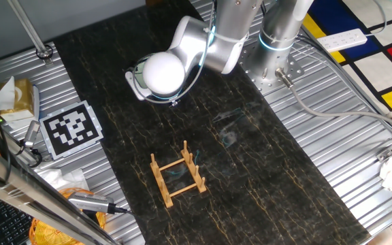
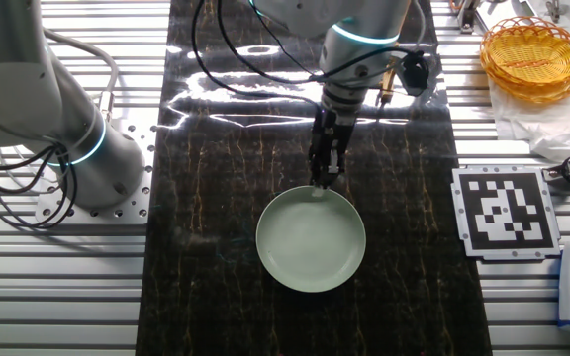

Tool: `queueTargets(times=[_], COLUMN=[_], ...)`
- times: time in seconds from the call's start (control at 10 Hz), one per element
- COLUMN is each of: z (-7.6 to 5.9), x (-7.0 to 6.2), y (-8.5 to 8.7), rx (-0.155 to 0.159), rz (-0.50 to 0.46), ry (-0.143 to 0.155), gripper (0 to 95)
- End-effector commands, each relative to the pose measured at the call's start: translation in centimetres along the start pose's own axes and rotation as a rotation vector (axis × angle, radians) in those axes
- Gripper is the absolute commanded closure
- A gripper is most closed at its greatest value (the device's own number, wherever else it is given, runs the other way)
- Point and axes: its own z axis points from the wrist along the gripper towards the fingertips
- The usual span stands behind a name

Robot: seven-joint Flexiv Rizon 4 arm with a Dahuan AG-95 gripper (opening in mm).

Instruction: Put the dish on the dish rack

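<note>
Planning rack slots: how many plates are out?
1: the pale green dish lies flat on the dark mat, its far rim at the tool. Others could be hidden.

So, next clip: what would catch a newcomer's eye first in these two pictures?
In the other fixed view, the round pale mint-green glossy plate lies flat on the dark marbled mat, with the arm's gripper at its far rim. In one fixed view, the small light-wood peg rack stands alone on the mat; only a bit of the plate shows there.

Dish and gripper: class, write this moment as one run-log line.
gripper: at rim of dish, grasp unclear | dish: lying flat, not racked | dish rack: empty
</note>
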Motion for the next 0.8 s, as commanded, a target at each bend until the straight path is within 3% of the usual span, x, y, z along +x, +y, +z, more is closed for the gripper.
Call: queueTargets(times=[0.1, 0.6, 0.7, 0.8], z=[0.19, 0.56, 0.58, 0.59], x=[0.04, 0.15, 0.15, 0.15], y=[-0.26, -0.34, -0.32, -0.32], rx=[0.003, 0.007, 0.008, 0.009], rz=[-0.002, 0.0, 0.0, 0.002], ry=[-0.01, -0.021, -0.024, -0.026], gripper=[76.0, 76.0, 95.0, 95.0])
